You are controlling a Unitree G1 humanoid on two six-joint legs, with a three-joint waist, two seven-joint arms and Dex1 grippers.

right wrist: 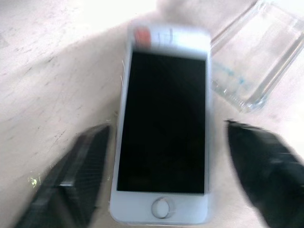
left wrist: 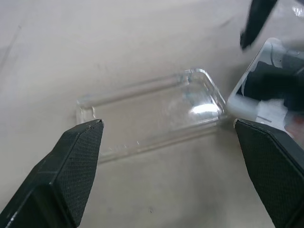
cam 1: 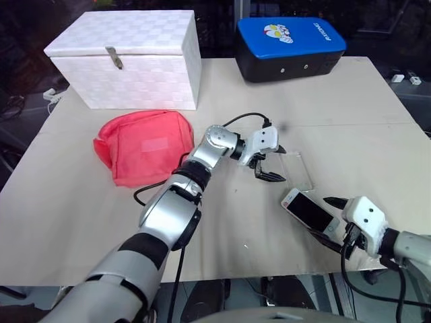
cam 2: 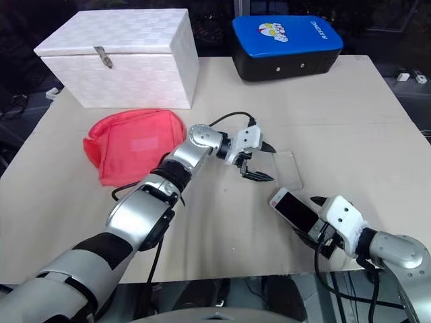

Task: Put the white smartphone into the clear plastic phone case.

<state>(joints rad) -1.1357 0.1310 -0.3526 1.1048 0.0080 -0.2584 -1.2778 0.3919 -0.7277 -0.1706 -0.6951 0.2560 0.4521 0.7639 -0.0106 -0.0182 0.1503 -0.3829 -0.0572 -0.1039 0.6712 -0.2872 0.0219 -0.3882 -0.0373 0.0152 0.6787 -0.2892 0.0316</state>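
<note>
The flat white smartphone with a glossy black screen (cam 1: pixel 310 210) lay unheld between the right gripper's (right wrist: pixel 166 178) spread fingers, just near-right of the thin clear plastic phone case (cam 1: pixel 294 171). The left gripper (cam 1: pixel 269 165), also spread, hovered over the case; it should pin 1 edge first.

White smartphone (right wrist: pixel 163 128) screen-up between spread black fingers (right wrist: pixel 71 185), clear plastic phone case (right wrist: pixel 254 61) beside.

This looks like a lab or test room set up for robot trials. A plain beige table (cam 1: pixel 81 222) carries unrelated props: a white woven lidded box (cam 1: pixel 128 57) at the far left, a blue-topped black case (cam 1: pixel 289 47) at the far right, a red cloth pouch (cam 1: pixel 145 151) nearer. Cables and plugs lie beyond the table's edges.
</note>
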